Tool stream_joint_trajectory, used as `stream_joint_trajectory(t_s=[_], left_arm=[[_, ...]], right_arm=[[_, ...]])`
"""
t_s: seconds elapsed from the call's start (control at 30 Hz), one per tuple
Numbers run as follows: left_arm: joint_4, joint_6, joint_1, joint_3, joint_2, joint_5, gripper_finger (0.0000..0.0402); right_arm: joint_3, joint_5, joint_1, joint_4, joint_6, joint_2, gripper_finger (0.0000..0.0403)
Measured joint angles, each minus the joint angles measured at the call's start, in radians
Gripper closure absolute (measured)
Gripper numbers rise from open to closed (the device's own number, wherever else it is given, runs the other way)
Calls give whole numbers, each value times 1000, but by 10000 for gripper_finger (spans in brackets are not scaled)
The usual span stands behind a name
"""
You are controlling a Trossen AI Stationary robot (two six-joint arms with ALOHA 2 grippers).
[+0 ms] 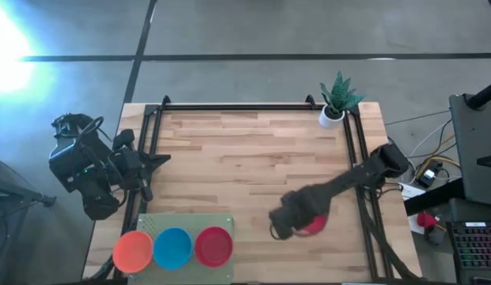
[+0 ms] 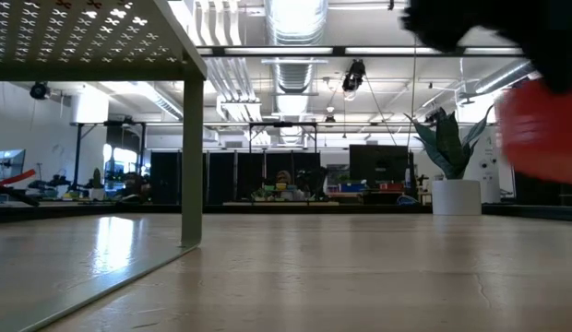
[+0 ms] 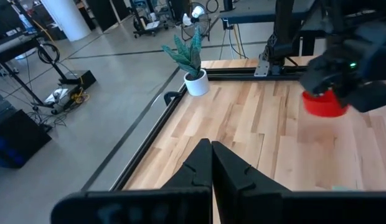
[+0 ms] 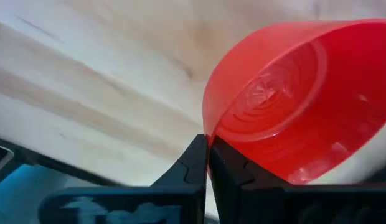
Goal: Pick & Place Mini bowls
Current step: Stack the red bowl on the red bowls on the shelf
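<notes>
- A wooden table [image 1: 253, 158] is seen, with a pale perforated stand [image 1: 185, 225] at its near left edge
- Three mini bowls sit in a row on the stand: one orange bowl [image 1: 132, 251], one blue bowl [image 1: 173, 247], one red bowl [image 1: 214, 246]
- A fourth, a second red mini bowl [image 4: 292, 99], is pinched at its rim by the right gripper [image 4: 208, 155] and carried above the table's near right; judged mid-transport, placement is called for next
- The left gripper [image 3: 210, 163] is parked at the left edge, fingers pressed together

No legible text, labels, brands or nos. anywhere in any view.
</notes>
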State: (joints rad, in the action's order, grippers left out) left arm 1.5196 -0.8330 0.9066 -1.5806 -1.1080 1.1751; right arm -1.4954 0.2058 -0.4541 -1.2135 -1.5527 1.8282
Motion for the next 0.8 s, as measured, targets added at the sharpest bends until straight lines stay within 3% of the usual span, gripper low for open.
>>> stream_joint_trajectory(t_s=[0.47, 0.8], left_arm=[[0, -34, 0, 0, 0, -1, 401], [0, -87, -2, 0, 0, -1, 401]], right_arm=[[-21, -162, 321, 110, 739, 5, 395], [-20, -176, 444, 244, 1111, 10, 395]])
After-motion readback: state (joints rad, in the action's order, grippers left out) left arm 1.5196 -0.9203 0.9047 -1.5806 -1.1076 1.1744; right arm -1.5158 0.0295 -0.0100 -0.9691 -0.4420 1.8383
